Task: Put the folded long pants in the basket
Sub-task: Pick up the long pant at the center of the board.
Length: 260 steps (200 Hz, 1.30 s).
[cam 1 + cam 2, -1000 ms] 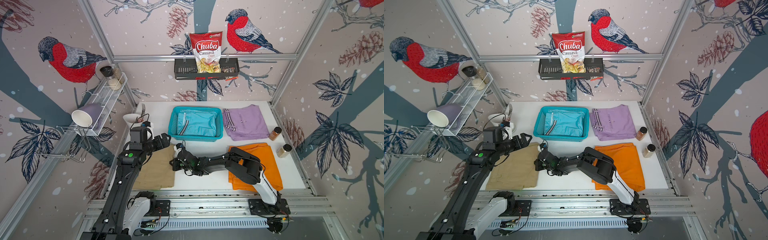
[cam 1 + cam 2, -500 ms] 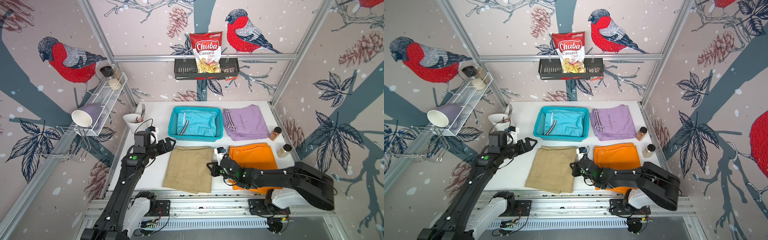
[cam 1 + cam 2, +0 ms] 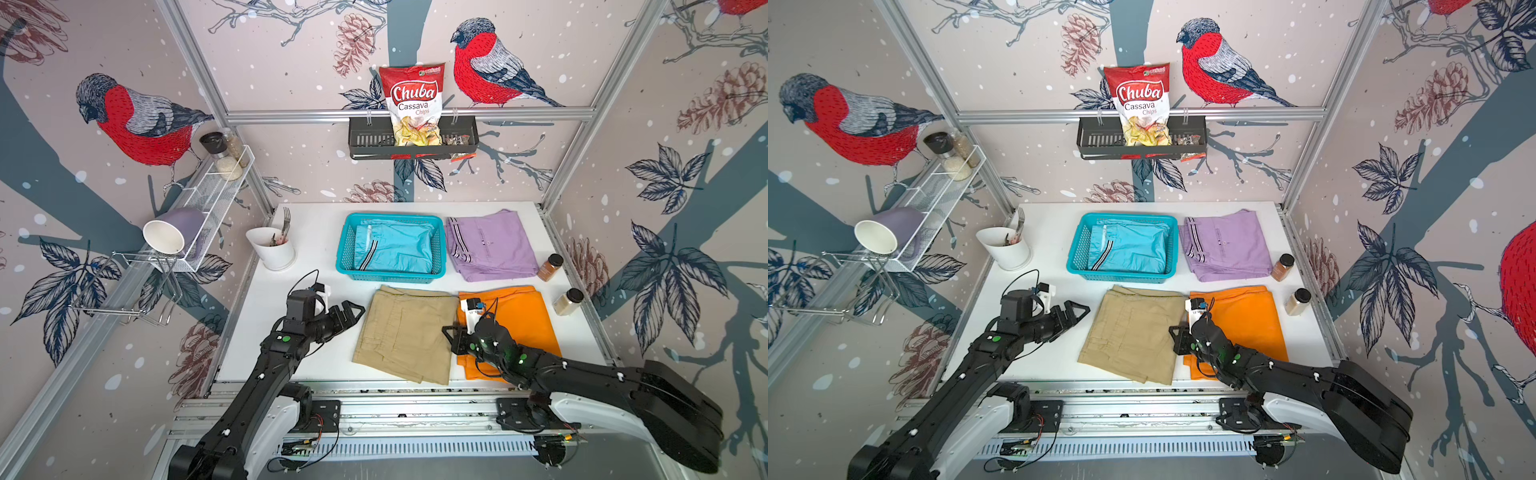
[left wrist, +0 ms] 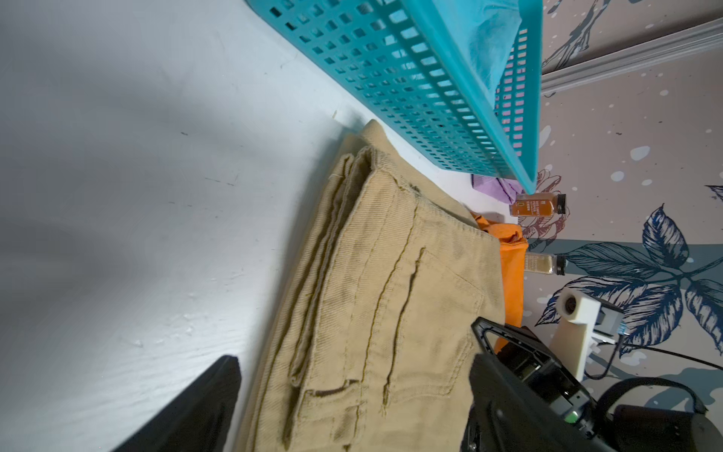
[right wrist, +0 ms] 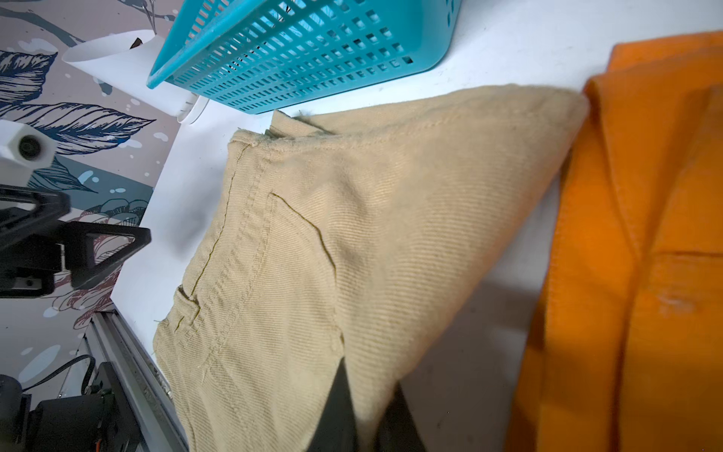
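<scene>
The right fingers (image 5: 336, 415) are clenched on the edge of the tan pants (image 3: 405, 332) nearest them, seemingly lifting that fold slightly off the tabletop (image 3: 316, 249). The left fingers (image 4: 203, 403) stand released just beside the cloth's opposite edge. Beyond both sits the basket (image 3: 388, 275), with light blue pants (image 3: 395, 249) already inside. Orange pants (image 3: 515, 320) lie on the right fingers' other side.

Top views high overhead; wrist views close, sharing tan pants (image 4: 391, 293)
</scene>
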Each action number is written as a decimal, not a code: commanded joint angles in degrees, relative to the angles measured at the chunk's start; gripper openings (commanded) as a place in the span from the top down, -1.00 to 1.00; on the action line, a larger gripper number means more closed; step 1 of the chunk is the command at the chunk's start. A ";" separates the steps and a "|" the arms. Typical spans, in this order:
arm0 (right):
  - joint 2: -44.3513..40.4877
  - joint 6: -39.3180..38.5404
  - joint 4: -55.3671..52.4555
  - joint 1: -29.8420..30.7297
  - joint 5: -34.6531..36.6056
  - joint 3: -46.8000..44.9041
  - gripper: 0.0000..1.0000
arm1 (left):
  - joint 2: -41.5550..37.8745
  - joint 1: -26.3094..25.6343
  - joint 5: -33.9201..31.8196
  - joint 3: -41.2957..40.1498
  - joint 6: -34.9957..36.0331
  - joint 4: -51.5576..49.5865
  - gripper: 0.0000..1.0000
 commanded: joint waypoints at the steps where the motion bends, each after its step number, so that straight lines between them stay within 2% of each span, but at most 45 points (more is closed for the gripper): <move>1: -0.22 -0.19 1.96 -0.10 -0.27 -0.58 0.94 | 3.05 -0.58 -0.11 -3.53 -1.91 9.15 -0.91; 40: 1.99 -0.46 2.93 -0.37 -0.78 0.19 0.95 | 8.22 -3.35 -3.77 -7.56 -2.82 15.73 -0.91; 72: 5.69 -0.79 4.63 -0.41 -1.34 1.49 0.95 | 15.40 -9.26 -5.23 -7.90 -4.72 22.02 -0.90; 88: 7.88 -1.09 5.38 -0.37 -1.73 2.67 0.95 | 19.86 -11.44 -5.82 -7.01 -5.50 24.54 -0.80; 100: 9.56 -1.16 5.88 -0.41 -2.15 3.64 0.97 | 22.72 -12.30 -5.82 -6.63 -5.78 25.95 -0.60; 117: 11.33 -1.25 6.59 -0.29 -2.43 4.56 0.99 | 25.14 -12.54 -5.85 -6.38 -5.84 27.40 -0.22; 150: 12.06 -1.64 6.23 -0.41 -1.38 5.53 1.00 | 24.44 -12.56 -9.41 -5.95 -5.17 25.40 1.00; 180: 9.20 -1.78 4.45 0.37 -0.34 5.73 1.00 | 20.92 -12.80 -10.51 -4.76 -5.36 21.72 1.00; 205: 3.37 -1.82 -1.07 3.57 3.57 7.07 1.00 | 12.58 -13.85 -11.28 -2.62 -6.18 14.93 1.00; 237: -4.07 -2.80 -9.04 6.19 6.66 10.97 1.00 | -1.14 -14.23 -14.27 5.33 -6.12 1.45 1.00; 260: -7.08 -4.34 -13.35 6.31 7.82 15.73 1.00 | -5.65 -14.17 -14.20 11.92 -6.05 -4.25 1.00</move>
